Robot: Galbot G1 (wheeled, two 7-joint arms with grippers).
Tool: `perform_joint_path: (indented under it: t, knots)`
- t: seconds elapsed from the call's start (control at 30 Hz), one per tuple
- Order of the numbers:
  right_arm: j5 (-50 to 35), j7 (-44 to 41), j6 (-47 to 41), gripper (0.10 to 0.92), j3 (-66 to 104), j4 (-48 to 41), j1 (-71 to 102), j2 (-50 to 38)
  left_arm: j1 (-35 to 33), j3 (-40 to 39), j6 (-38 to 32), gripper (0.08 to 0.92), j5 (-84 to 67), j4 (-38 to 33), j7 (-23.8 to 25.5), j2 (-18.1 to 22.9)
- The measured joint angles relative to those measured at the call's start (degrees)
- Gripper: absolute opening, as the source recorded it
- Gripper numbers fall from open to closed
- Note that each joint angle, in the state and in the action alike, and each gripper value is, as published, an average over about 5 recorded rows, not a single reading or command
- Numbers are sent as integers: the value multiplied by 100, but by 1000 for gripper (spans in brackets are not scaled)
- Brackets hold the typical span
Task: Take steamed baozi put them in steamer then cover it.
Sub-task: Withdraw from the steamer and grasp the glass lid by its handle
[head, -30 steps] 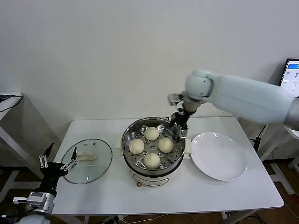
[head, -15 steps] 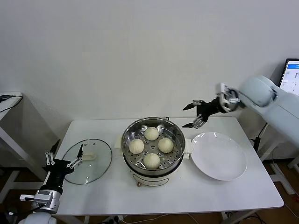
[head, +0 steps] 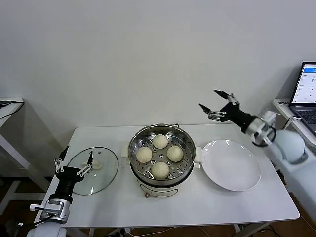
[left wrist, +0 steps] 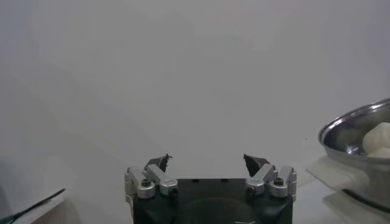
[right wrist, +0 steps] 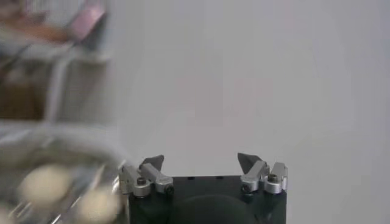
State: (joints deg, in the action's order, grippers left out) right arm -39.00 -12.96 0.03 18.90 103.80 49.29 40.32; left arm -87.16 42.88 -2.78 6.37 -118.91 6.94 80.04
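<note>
Legible text: none in any view.
Laptop screen (head: 308, 83): blue header band and rows of lines visible at the right edge of the head view; characters too small to read.
Steamer (head: 161, 154): no readable brand, label or number on its steel wall or white base.
Cover (head: 92, 170): no marking readable.

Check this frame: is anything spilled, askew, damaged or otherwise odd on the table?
Nothing stands out. Four steamed baozi sit apart on the tray inside the steamer. The cover lies flat on the table to its left, the white plate to its right. Left gripper and right gripper are both open and empty.
</note>
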Motion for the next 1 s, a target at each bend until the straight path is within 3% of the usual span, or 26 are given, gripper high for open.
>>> perform_joint_path:
  t: [0.47,1.0]
  knots:
    - [809,1372,1269,823,1285,962,3007,2161,-91,-49,-540,823,854,444,-240,-33]
    - [1388,1800,1775,823,1196,1034,3718,3160,203,102,-1858,823,5545,2045,-1698,-301]
